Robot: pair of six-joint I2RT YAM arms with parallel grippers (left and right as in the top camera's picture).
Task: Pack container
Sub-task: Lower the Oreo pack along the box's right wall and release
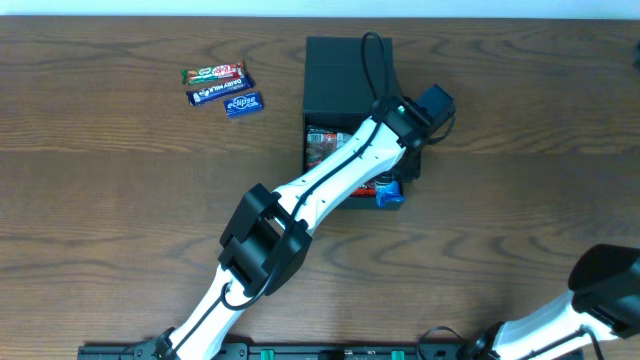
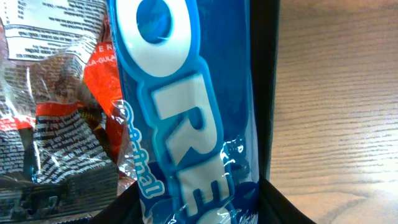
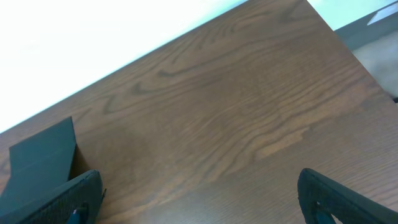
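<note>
While right hand [image 3: 199, 199] gapes: one container [image 1: 335, 65], three loose packets [image 1: 222, 88]; left hand's state unclear.

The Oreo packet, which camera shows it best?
The left wrist view: the Oreo packet fills the frame, its white lettering readable, beside the container wall. Overhead shows only a small blue corner under the left arm. The right wrist view shows none of it.

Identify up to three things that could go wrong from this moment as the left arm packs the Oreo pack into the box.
1. The Oreo pack lies against the container's right wall and could catch on the rim rather than settle inside.
2. It overlaps the crinkly red snack packet, which it may crush.
3. Three bars remain on the table while the container looks crowded.
</note>
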